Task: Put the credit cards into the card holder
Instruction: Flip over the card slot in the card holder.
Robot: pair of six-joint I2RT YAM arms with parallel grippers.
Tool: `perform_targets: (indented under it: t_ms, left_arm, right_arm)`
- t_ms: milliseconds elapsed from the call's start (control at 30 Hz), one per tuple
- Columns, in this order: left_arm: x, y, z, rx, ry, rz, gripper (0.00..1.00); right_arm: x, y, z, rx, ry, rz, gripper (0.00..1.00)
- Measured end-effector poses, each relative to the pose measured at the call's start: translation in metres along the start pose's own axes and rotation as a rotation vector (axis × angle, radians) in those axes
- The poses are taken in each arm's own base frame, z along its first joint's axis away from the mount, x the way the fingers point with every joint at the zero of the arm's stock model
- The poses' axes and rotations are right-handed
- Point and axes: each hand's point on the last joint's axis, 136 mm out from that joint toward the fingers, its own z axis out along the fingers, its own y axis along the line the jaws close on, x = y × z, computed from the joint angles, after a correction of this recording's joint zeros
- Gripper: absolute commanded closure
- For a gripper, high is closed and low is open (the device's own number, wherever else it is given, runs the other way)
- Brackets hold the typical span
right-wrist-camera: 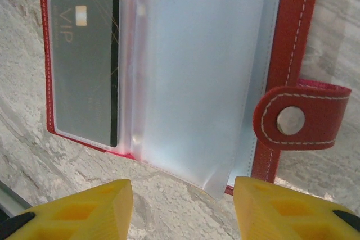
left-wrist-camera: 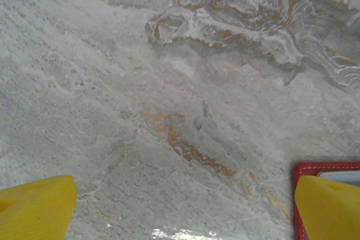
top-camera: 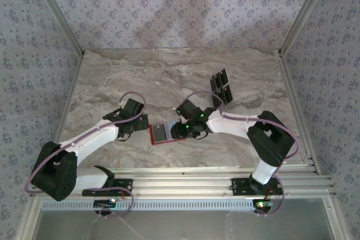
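Note:
The red card holder (top-camera: 160, 134) lies open on the marble table between my two grippers. In the right wrist view the card holder (right-wrist-camera: 292, 37) shows one black credit card (right-wrist-camera: 84, 66) inside its left clear pocket, and the snap tab (right-wrist-camera: 298, 119) sticks out to the right. My right gripper (right-wrist-camera: 183, 212) stands open just short of the holder's near edge, with nothing between its yellow fingers (right-wrist-camera: 84, 212). My left gripper (left-wrist-camera: 183, 217) is wide open over bare marble, and the holder's corner (left-wrist-camera: 308, 168) lies by its right finger (left-wrist-camera: 329, 209). A black rack with compartments stands behind the right arm.
The marble table (top-camera: 112, 82) has free room at the back and on the left. Patterned walls and metal posts (top-camera: 295, 21) close it in on three sides. An aluminium rail (top-camera: 185, 181) with the arm bases runs along the near edge.

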Motion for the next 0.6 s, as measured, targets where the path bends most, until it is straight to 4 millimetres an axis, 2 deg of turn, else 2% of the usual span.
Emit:
perform_targets:
  t_ms: [600]
  left_arm:
    - [0.009,0.0017,0.0037,0.003,0.022,-0.002,0.0]
  right_arm:
    - [0.001,-0.0027,0.0096,0.007,0.007,0.019,0.51]
